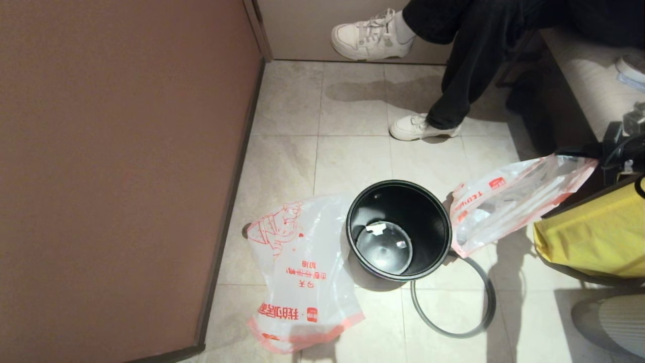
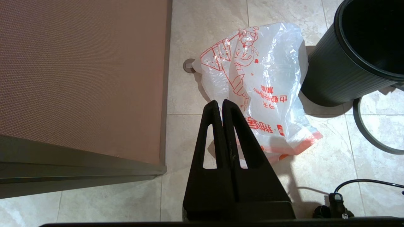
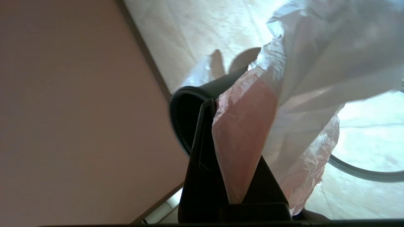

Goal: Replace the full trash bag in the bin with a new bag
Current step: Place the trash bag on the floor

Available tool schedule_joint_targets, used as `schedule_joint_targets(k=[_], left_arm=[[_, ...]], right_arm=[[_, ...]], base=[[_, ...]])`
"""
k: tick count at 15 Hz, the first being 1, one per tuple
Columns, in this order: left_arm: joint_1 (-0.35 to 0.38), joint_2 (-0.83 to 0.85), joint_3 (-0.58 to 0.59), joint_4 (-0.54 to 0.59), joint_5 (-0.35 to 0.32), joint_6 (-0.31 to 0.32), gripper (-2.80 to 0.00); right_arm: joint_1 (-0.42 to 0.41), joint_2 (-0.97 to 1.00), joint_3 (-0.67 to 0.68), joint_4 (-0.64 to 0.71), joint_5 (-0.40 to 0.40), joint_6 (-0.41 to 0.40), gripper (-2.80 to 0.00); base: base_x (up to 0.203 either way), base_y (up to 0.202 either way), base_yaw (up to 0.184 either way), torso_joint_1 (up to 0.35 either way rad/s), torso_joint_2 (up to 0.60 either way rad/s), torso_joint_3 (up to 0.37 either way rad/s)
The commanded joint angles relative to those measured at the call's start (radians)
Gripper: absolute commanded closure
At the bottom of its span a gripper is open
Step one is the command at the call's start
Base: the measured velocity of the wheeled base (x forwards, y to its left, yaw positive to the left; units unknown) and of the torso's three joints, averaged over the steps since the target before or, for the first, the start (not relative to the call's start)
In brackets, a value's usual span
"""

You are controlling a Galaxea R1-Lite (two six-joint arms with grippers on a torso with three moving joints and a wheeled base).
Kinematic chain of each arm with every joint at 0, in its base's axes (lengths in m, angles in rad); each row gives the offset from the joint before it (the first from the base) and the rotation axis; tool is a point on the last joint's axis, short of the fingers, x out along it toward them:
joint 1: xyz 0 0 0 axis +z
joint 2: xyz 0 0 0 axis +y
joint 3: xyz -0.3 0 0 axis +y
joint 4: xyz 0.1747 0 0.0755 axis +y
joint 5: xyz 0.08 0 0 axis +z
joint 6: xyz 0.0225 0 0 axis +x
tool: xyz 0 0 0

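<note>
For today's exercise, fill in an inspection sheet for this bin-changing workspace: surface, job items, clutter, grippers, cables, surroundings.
Surface: tiled floor, pale.
Job's things: bin upright, unlined; grey ring lying on the floor beside it; new bag flat on the floor at the bin's left; full trash bag lifted at the bin's right.
Clutter: yellow bag.
Grippers: left gripper shut, empty, above the new bag; right gripper shut on the full trash bag's pink hem.
Cables: black cable on the floor.
Surroundings: brown panel; a person's legs.
</note>
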Motion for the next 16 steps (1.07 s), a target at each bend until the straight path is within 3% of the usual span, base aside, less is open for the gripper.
schedule_joint_targets(k=[1, 7, 8, 13, 16], left_arm=[[0.000, 0.001, 0.000, 0.000, 0.000, 0.000, 0.00], [0.000, 0.001, 0.000, 0.000, 0.000, 0.000, 0.00], [0.000, 0.001, 0.000, 0.000, 0.000, 0.000, 0.00], [0.000, 0.001, 0.000, 0.000, 0.000, 0.000, 0.00], [0.000, 0.001, 0.000, 0.000, 0.000, 0.000, 0.00]], right_arm=[[-0.015, 0.119, -0.001, 0.002, 0.002, -0.026, 0.00], [-0.033, 0.157, 0.001, 0.005, -0.034, -0.056, 0.00], [-0.033, 0.160, 0.007, 0.010, -0.045, -0.065, -2.80], [-0.037, 0.076, 0.139, 0.020, -0.054, -0.088, -2.80], [-0.042, 0.006, 0.213, 0.163, -0.142, -0.195, -2.80]], base=[[0.000, 0.000, 0.000, 0.000, 0.00, 0.000], [0.000, 0.000, 0.000, 0.000, 0.00, 0.000], [0.000, 0.000, 0.000, 0.000, 0.00, 0.000], [0.000, 0.000, 0.000, 0.000, 0.00, 0.000], [0.000, 0.000, 0.000, 0.000, 0.00, 0.000]])
